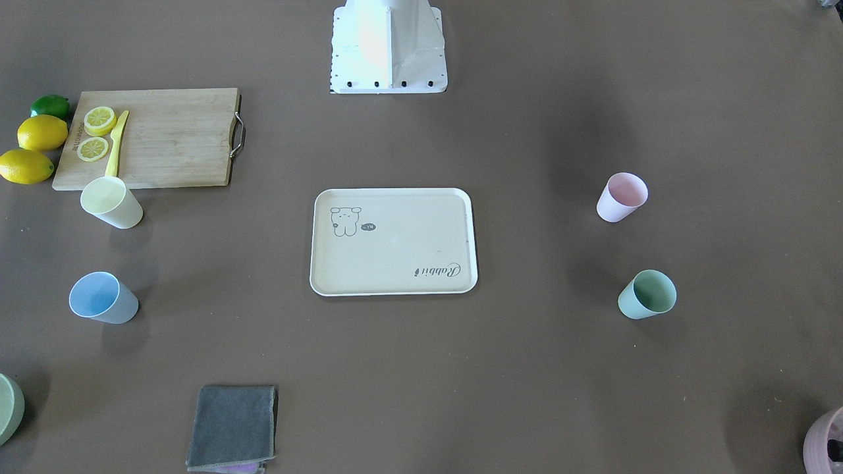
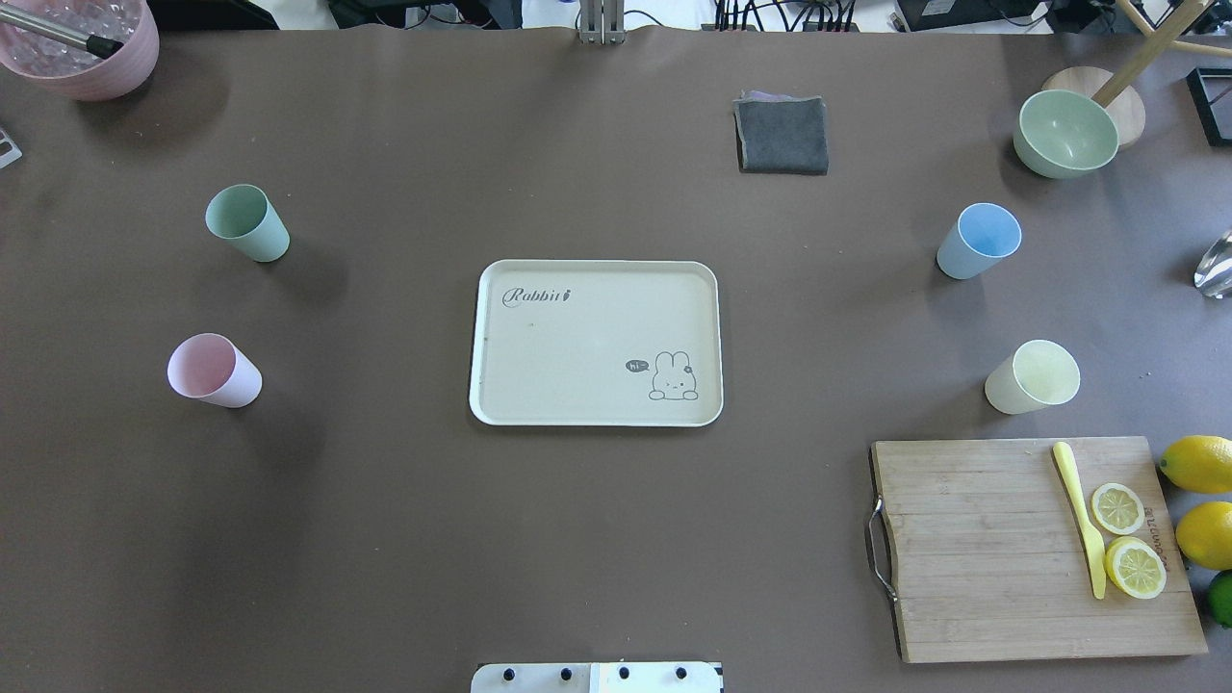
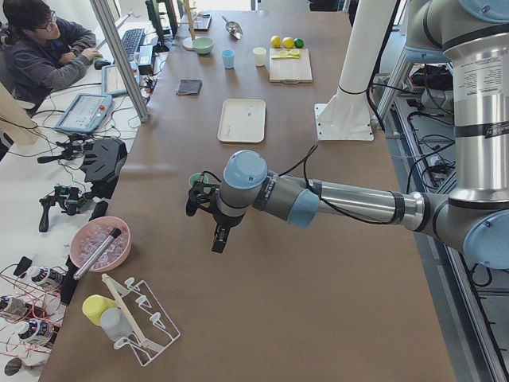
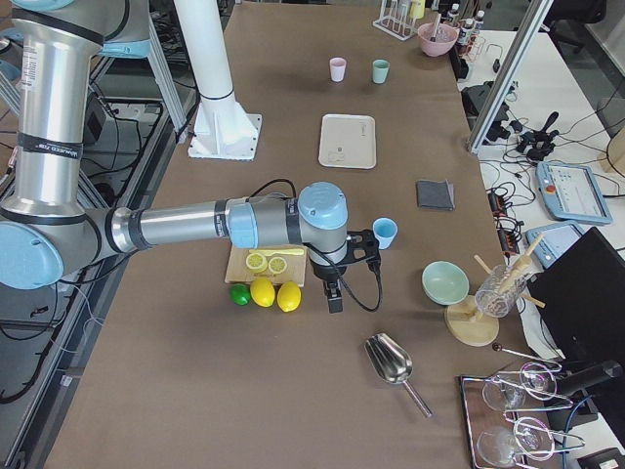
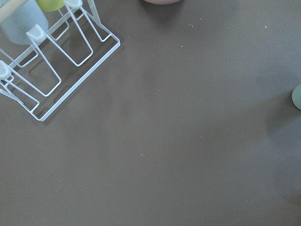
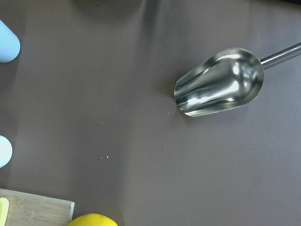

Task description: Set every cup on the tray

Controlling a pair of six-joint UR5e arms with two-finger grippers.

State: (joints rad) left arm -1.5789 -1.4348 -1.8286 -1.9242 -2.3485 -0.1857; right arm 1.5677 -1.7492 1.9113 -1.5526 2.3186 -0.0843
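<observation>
**Surface.** Brown-covered desk (image 2: 616,539). The robot's base is at the middle of its near edge.

**Item 1, cutting board** (image 2: 1020,549). Wooden, on the robot's right at the near edge.

**Item 2, tray** (image 2: 577,356). Cream, lying flat at the centre of the desk with nothing on it. Its long axis runs left to right across the robot's front. The "Rabbit" script sits in the far-left corner and the cartoon animal in the near-right corner, both reading upright from the robot's side.

**Items 3–6, cups.** All four stand upright on the desk with their wide mouths up, well apart from the tray.
- Yellow cup (image 2: 1032,376): right side, just beyond the board's far edge.
- Blue cup (image 2: 979,241): right side, farther out.
- Pink cup (image 2: 214,371): left side, nearer the robot.
- Green cup (image 2: 247,222): left side, farther out.

**Item 7, left pincer** (image 3: 216,239). Points down over bare desk beyond the green cup, at the table's left end. It shows only in the side view, and it is spread.

**Item 8, right pincer** (image 4: 334,298). Points down past the board, at the right end. It is spread too.
</observation>
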